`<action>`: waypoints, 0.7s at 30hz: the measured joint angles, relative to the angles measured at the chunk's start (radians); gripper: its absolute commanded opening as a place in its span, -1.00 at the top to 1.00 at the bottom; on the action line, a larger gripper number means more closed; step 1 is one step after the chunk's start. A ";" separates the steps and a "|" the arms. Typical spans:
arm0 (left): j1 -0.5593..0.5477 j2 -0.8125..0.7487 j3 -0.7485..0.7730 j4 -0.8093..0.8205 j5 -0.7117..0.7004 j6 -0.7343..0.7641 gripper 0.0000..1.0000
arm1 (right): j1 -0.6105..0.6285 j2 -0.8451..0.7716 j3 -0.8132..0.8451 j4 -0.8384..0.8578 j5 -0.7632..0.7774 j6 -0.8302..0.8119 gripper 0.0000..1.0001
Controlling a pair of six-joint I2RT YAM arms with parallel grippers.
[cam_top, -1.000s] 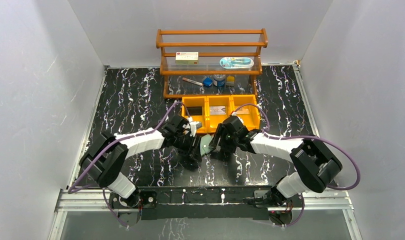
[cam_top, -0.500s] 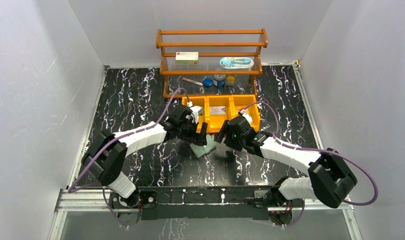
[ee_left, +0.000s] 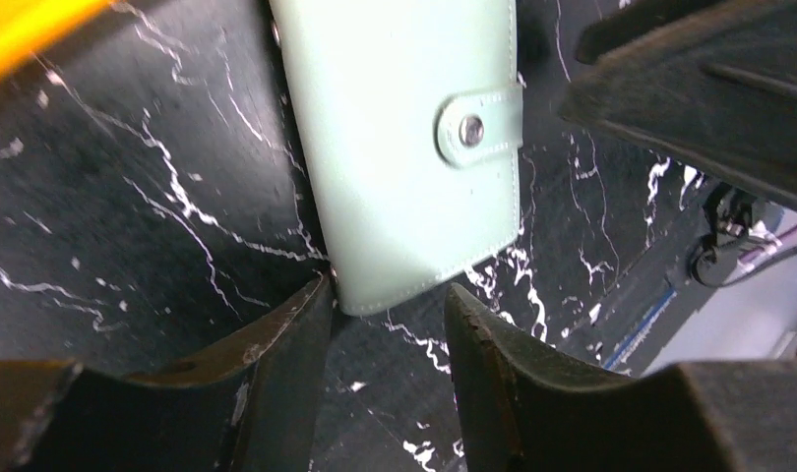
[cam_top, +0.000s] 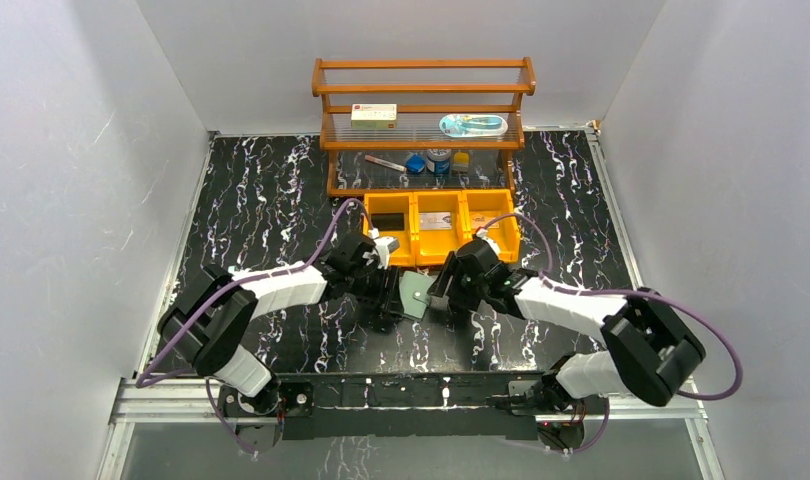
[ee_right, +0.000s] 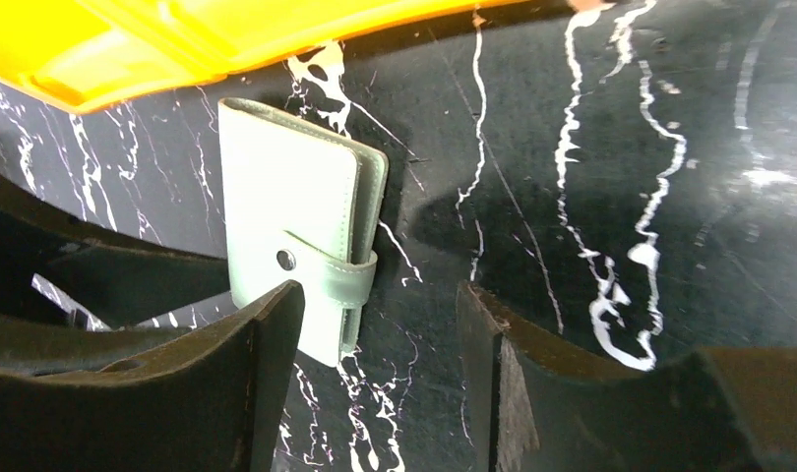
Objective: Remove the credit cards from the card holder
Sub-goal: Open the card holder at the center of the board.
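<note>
We're at opening step: card holder (ee_left: 404, 147) snapped shut. Left gripper (ee_left: 387, 305), right gripper (ee_right: 380, 290) both spread, pinching nothing. Next we reckon: pin it, pop snap tab (ee_left: 478, 123).

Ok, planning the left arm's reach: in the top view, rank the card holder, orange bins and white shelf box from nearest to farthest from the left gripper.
1. card holder, just right of the left gripper.
2. orange bins, behind the holder.
3. white box, farthest back, on the wooden rack.
</note>
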 measured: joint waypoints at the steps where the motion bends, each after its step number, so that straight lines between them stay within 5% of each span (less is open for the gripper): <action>1: 0.000 -0.014 -0.022 0.014 0.014 -0.012 0.10 | 0.000 0.022 0.006 0.006 -0.017 -0.010 -0.20; 10: -0.004 -0.065 -0.068 0.050 -0.001 -0.093 -0.34 | 0.074 0.214 0.179 -0.063 0.011 -0.077 -0.19; 14: -0.003 -0.083 -0.068 0.043 -0.080 -0.128 -0.33 | 0.114 0.228 0.224 -0.126 0.076 -0.106 -0.12; 21: 0.041 -0.045 -0.056 0.076 -0.078 -0.153 0.00 | 0.119 0.228 0.224 -0.138 0.088 -0.143 0.00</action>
